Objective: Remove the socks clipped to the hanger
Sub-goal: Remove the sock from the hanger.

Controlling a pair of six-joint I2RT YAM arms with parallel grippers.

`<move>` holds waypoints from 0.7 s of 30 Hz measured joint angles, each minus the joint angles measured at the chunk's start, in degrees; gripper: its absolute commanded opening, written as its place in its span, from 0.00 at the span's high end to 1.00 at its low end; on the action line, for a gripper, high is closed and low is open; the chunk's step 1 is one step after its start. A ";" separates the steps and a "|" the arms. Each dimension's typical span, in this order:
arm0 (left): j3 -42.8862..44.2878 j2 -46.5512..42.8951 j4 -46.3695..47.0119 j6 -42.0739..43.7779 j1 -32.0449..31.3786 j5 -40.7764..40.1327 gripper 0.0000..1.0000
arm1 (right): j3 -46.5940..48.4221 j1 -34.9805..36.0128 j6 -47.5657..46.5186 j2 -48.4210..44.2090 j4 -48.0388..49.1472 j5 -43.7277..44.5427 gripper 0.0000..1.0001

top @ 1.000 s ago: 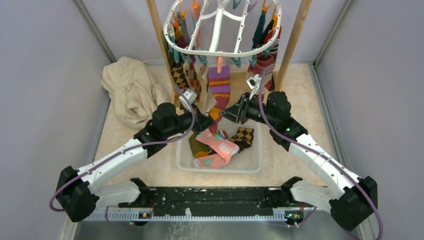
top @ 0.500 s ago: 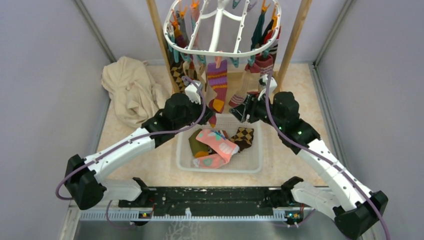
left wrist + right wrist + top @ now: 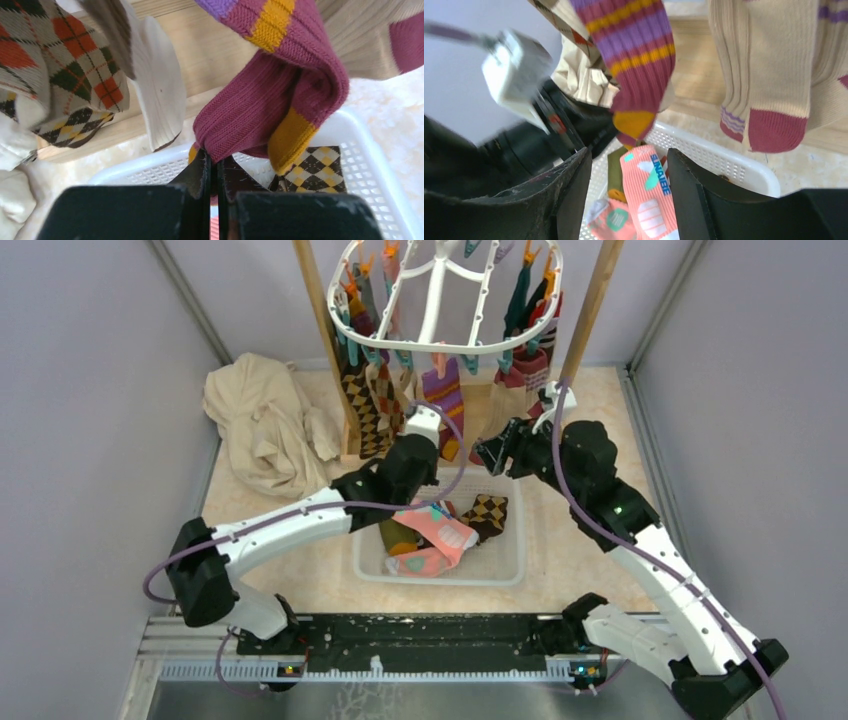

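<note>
Socks (image 3: pixel 365 410) hang clipped round hanger (image 3: pixel 480 344) rim. Purple-maroon-yellow striped sock (image 3: pixel 260 100) hangs below hanger's front edge.

Left pincer (image 3: pixel 214 170) clamped on its toe, it seems; view tight.

Pull straight down from hanger, steadily, until clip lets go; avoid dragging hanger sideways.

Right pincer (image 3: pixel 629 155) apart, empty, below hanger's right side.

Sock ribbed, soft, stretchy.
</note>
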 measured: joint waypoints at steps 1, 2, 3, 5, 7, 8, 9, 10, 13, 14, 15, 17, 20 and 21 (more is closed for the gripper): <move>0.44 1.05 -0.48 0.22 -1.40 -2.64 1.00 | 0.68 0.00 0.00 0.00 -0.13 0.35 0.42; 0.96 2.36 -0.98 0.48 -3.28 -5.99 1.00 | 1.55 0.00 -0.02 0.00 -0.33 0.74 0.42; 1.49 3.39 -1.64 0.63 -4.72 -8.61 1.00 | 2.27 0.00 -0.04 0.00 -0.46 1.11 0.41; 2.67 5.70 -2.93 0.76 -7.48 -14.69 0.99 | 3.78 0.00 -0.24 0.00 -0.98 1.92 0.41; 4.07 7.80 -4.17 0.74 -9.20 -19.12 0.98 | 5.35 0.00 -0.39 -0.02 -1.64 2.95 0.41; 4.92 8.92 -5.03 0.74 -9.90 -21.22 0.97 | 6.03 0.00 -0.46 -0.02 -2.08 3.50 0.40; 5.90 10.05 -5.86 0.72 -10.34 -23.17 0.97 | 6.82 0.00 -0.70 -0.04 -2.62 4.39 0.40; 6.80 11.04 -6.51 0.66 -10.56 -24.74 0.97 | 7.61 0.00 -0.85 -0.07 -3.10 5.29 0.40; 10.75 14.67 -9.75 0.48 -10.60 -29.42 0.94 | 10.19 -0.11 -1.49 0.04 -5.11 8.52 0.40; 12.55 16.11 -10.80 0.26 -10.60 -30.86 0.94 | 11.13 -0.11 -1.79 0.24 -5.66 9.40 0.41; 15.17 18.12 -12.13 0.11 -10.60 -32.61 0.94 | 12.24 -0.11 -2.05 0.55 -6.23 10.16 0.41; 19.58 21.66 -14.38 -0.28 -10.60 -35.30 0.94 | 14.78 -0.24 -2.91 1.46 -6.84 11.45 0.44; 25.11 26.12 -18.03 -0.72 -10.75 -38.47 0.94 | 19.06 -0.48 -4.07 3.82 -7.63 12.37 0.48; 26.49 27.26 -19.02 -0.52 -10.86 -39.50 0.94 | 20.39 -0.48 -4.33 4.72 -7.78 12.35 0.49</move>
